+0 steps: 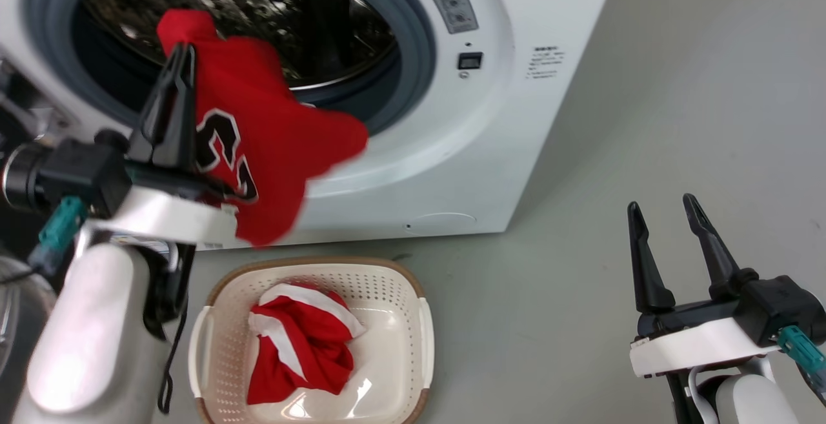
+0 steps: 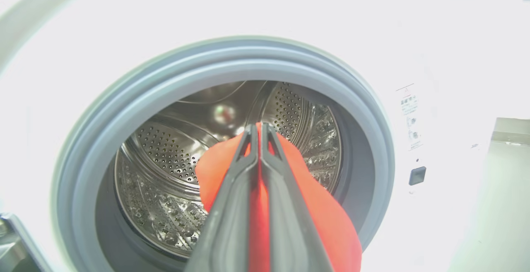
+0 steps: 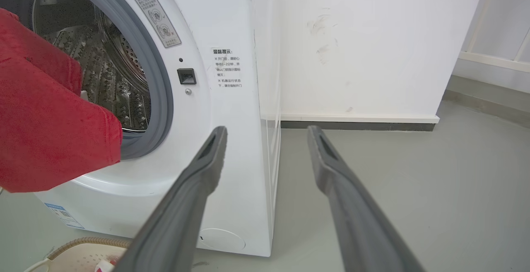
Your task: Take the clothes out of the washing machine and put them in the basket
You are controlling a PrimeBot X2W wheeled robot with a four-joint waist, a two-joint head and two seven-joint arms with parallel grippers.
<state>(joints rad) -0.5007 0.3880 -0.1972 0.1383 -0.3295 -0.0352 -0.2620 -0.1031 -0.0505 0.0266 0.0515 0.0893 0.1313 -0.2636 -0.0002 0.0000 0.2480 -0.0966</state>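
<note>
**Left:** the left gripper point(image 1: 183, 50) is pressing its two fingers together on a fold near the top of a red jersey point(image 1: 271, 133). The cloth is hanging free beneath the grip, with its black-and-white lettering facing outward. The jersey is dangling in front of the lower lip of the porthole of the washing machine point(image 1: 516, 88), outside the grey door seal point(image 1: 416, 43). The high grip is probably keeping the hem from catching on that seal. Behind it, the part of the steel drum point(image 1: 271, 4) in sight is looking bare.

**Centre:** the basket point(image 1: 322, 262) is sitting on the floor point(image 1: 677, 88) just before the machine's base, below the dangling hem in the head view. This placement is apparently keeping the carry short. A second red garment point(image 1: 300, 353) with white bands is lying in the basket's middle, leaving a strip at the right bare for the next drop.

**Right:** the right gripper point(image 1: 661, 203) is hovering with its fingers spread wide, holding nothing, well apart from basket and machine. The open floor around it is offering ample room for movement.
</note>
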